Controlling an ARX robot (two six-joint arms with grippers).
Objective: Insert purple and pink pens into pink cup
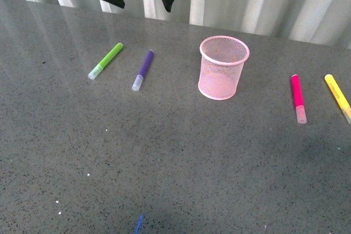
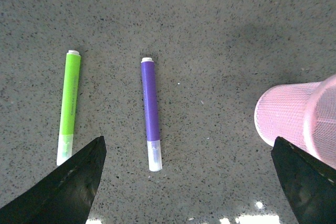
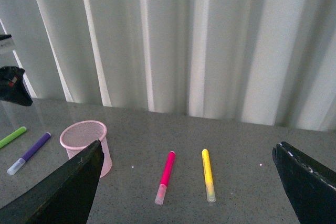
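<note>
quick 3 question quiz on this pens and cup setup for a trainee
1. True or false: the purple pen is already inside the pink cup.
2. Which lies closest to the pink pen? A purple pen, B yellow pen, C pink cup.
3. Fill in: the left gripper and right gripper are both ____ (open/shut).
Key: 1 false; 2 B; 3 open.

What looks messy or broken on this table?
Nothing looks broken or spilled. The pink cup stands upright, and the purple pen, pink pen, green marker and yellow marker lie flat, apart from it. Only oddity: a small blue thing at the near edge of the table, too cut off to identify.
</note>
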